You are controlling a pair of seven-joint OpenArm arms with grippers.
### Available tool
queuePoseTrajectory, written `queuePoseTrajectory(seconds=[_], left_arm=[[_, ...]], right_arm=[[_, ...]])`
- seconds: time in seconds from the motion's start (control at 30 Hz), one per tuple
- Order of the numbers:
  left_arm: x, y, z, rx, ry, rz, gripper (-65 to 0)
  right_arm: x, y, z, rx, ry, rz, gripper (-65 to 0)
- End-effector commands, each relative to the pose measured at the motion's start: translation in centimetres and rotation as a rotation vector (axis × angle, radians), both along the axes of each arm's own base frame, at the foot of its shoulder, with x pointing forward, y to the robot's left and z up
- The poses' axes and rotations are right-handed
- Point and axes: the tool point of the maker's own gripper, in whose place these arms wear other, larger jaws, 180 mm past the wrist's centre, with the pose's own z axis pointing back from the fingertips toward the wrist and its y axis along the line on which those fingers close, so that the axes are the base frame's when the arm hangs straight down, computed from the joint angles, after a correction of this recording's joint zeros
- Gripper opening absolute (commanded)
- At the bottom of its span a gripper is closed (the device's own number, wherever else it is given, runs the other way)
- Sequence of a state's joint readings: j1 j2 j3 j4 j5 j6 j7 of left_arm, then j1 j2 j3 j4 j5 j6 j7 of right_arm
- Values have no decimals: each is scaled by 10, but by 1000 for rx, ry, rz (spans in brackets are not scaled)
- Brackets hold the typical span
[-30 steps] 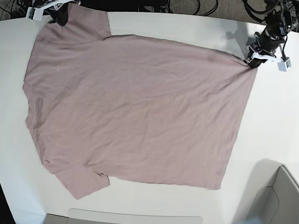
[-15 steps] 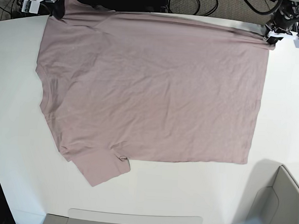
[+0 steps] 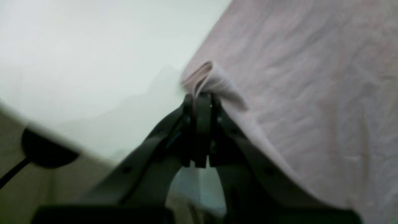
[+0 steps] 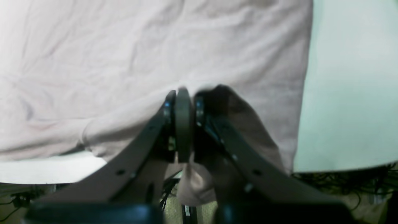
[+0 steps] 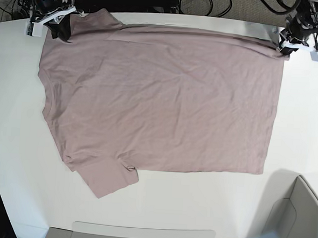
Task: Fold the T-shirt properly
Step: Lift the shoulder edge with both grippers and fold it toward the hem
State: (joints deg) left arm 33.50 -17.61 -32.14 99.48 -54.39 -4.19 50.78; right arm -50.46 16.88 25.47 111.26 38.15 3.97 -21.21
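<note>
White table [image 5: 304, 122], T-shirt [image 5: 160, 103] held up at its far edge

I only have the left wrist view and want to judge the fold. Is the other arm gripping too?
Observer: Yes, the right gripper is shut on the T-shirt, cloth bunched around its fingers.
Operator: Where does each grip sit?
Observer: In the base view, at the shirt's two far corners, the left gripper at the hem end.
Operator: Is the rest flat?
Observer: Mostly spread on the table, wrinkled, with the near sleeve sticking out.
</note>
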Motion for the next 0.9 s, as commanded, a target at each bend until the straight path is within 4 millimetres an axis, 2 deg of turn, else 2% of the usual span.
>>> queuePoseTrajectory(seconds=[0.0,0.1,0.23,0.5,0.63,0.87], left_arm=[[8,9,12,26,-35,0,-650],[14,13,17,19,-42,7,-650],[34,19,30,7,-84,19,-650],[77,5,47,-58,-144,-32,-650],[92,8,53,-89,-163,30,-650],[113,-1,22,-211,-105,89,-650]], right_arm=[[8,-1,9,-7,-34,9,-650],[20,0,11,-9,-40,21,-650],[37,-5,12,-97,-45,57,-650],[73,-11,19,-207,-48,95,-650],[92,-12,30,-214,-80,93,-650],[126,-8,45,-213,-84,109,-650]])
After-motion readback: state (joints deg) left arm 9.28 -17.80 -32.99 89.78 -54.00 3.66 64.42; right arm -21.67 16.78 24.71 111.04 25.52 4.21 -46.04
